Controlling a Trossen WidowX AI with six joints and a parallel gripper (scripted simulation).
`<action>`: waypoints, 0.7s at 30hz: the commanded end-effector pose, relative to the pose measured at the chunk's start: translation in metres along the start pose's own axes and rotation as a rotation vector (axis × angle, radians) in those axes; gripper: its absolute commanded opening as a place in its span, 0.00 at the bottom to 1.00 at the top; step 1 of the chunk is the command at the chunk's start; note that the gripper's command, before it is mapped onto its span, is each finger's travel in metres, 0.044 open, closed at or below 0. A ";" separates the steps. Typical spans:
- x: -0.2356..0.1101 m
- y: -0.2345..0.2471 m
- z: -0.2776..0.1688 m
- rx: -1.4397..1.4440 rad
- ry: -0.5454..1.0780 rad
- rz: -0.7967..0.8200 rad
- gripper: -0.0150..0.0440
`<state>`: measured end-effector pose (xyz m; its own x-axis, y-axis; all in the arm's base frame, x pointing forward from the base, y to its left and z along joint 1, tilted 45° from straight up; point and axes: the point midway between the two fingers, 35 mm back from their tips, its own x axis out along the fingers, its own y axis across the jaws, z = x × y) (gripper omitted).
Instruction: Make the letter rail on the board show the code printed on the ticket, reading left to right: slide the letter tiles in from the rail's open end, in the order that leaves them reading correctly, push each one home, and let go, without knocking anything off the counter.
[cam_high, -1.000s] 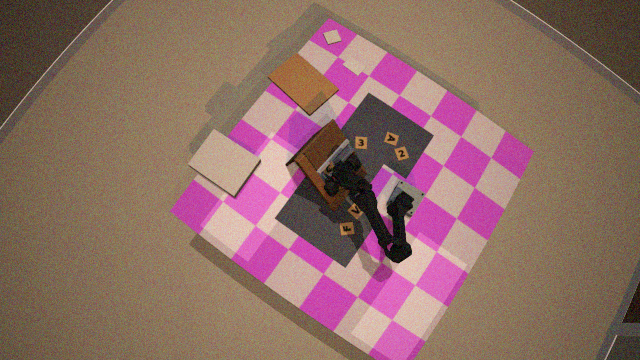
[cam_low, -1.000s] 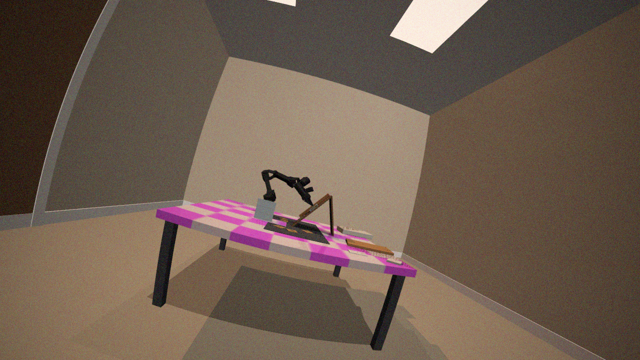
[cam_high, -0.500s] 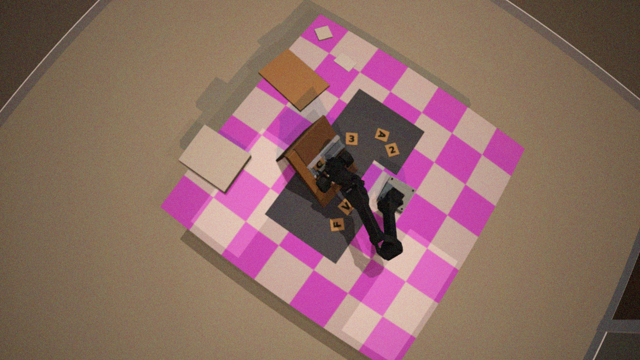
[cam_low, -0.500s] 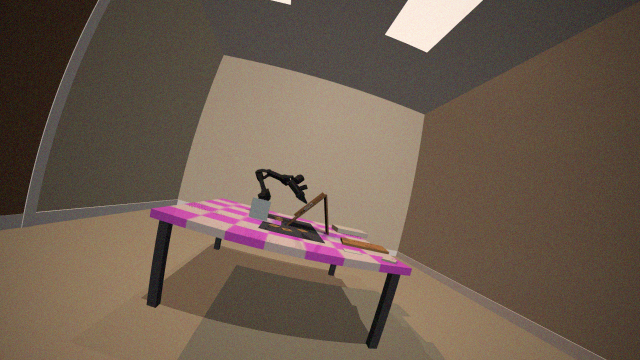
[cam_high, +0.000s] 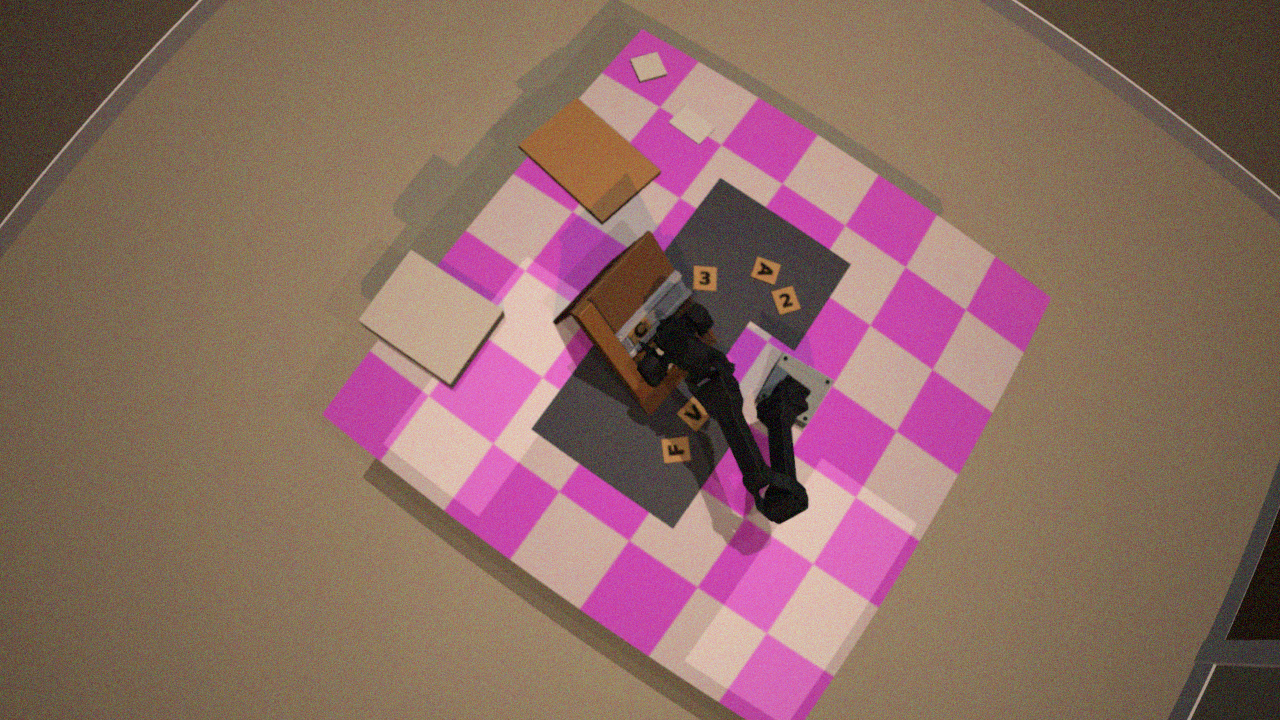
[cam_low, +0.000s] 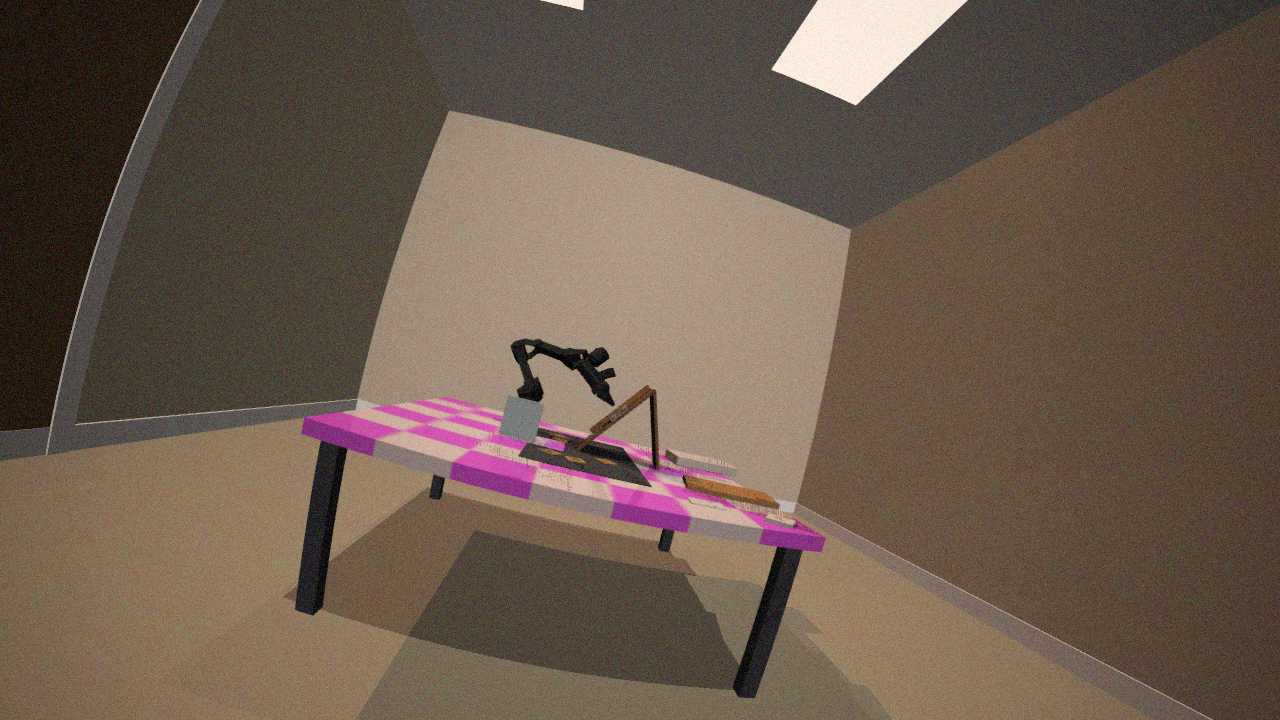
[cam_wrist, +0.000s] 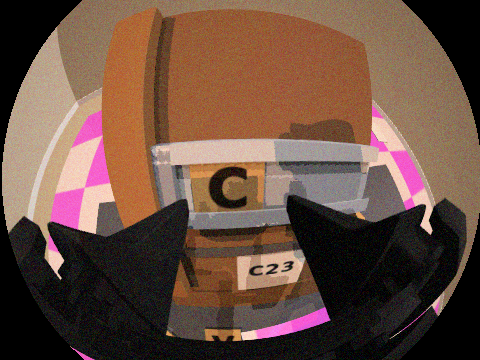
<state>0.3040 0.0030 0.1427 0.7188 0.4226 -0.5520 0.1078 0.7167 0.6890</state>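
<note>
A sloping brown board (cam_high: 617, 286) (cam_low: 626, 411) (cam_wrist: 267, 74) carries a grey letter rail (cam_high: 666, 291) (cam_wrist: 267, 152). A tile marked C (cam_high: 640, 329) (cam_wrist: 227, 188) sits in the rail at its left end; the rest of the rail is empty. A white ticket (cam_wrist: 272, 268) below the rail reads C23. My gripper (cam_high: 657, 344) (cam_low: 610, 400) (cam_wrist: 238, 204) is open, its fingers just in front of the rail on either side of the C tile and clear of it. Loose tiles 3 (cam_high: 704, 278), A (cam_high: 764, 270), 2 (cam_high: 785, 300), V (cam_high: 691, 412) (cam_wrist: 223, 336) and F (cam_high: 675, 449) lie on the dark mat (cam_high: 742, 232).
An orange-brown slab (cam_high: 588, 158) and a beige slab (cam_high: 431, 315) lie at the table's far and left edges. Two small pale cards (cam_high: 648, 66) (cam_high: 691, 123) lie near the far corner. The arm's base (cam_high: 792, 380) stands right of the board.
</note>
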 end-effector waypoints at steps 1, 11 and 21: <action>-0.003 0.001 0.000 -0.005 0.000 0.006 0.75; -0.008 0.002 0.000 -0.005 0.000 0.006 0.75; -0.011 0.004 0.000 -0.005 0.000 0.006 0.75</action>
<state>0.2972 0.0006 0.1487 0.7186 0.4225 -0.5524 0.1082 0.7167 0.6889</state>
